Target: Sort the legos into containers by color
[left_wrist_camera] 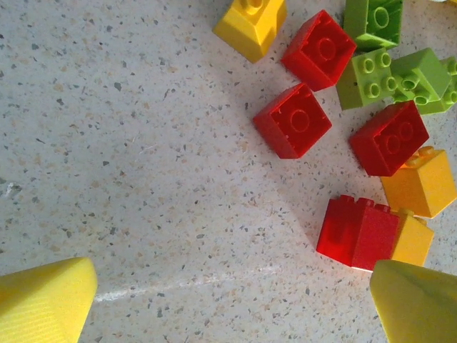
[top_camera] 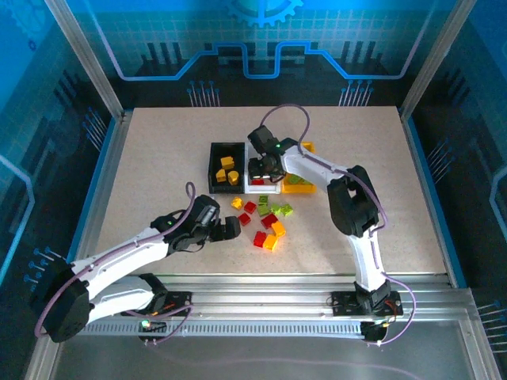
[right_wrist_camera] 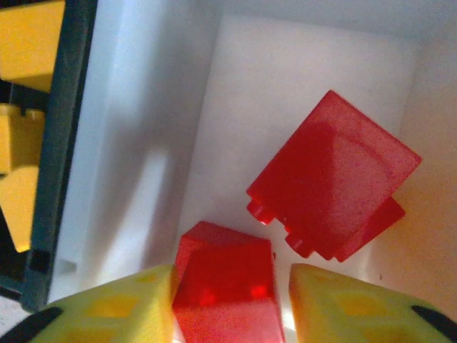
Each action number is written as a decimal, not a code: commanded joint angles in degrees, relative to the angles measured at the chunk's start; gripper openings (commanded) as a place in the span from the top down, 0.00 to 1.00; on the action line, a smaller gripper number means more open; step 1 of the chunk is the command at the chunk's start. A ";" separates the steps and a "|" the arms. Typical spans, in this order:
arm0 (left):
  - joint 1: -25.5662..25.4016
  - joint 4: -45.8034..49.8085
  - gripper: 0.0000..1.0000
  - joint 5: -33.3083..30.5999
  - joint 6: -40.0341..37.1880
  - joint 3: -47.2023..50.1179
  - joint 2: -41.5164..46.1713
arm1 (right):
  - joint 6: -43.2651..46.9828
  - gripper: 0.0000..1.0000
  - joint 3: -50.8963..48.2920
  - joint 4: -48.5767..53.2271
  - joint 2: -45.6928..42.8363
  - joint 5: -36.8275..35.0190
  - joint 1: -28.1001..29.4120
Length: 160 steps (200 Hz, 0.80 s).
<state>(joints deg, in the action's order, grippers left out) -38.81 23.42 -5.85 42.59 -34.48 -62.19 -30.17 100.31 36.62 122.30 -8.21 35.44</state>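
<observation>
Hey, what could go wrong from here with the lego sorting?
1. The red brick between the right gripper's fingers, over the white bin, touches one finger; it may cling or bounce off the other red brick lying inside.
2. Near the open left gripper, a red table brick abuts an orange brick; a grab could take both.

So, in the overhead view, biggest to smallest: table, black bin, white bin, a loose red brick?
Largest: table
black bin and white bin: alike, though the right gripper partly hides the white
Smallest: loose red brick
</observation>
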 commanded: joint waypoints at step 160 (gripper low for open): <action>-12.41 -5.89 0.08 0.78 -13.20 -15.38 -28.03 | -4.37 0.44 -33.51 -7.31 -35.44 0.25 -3.11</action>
<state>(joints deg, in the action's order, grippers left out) -50.63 18.50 -3.68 32.27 -47.62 -87.35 -33.23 69.47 31.00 90.30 -8.23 33.63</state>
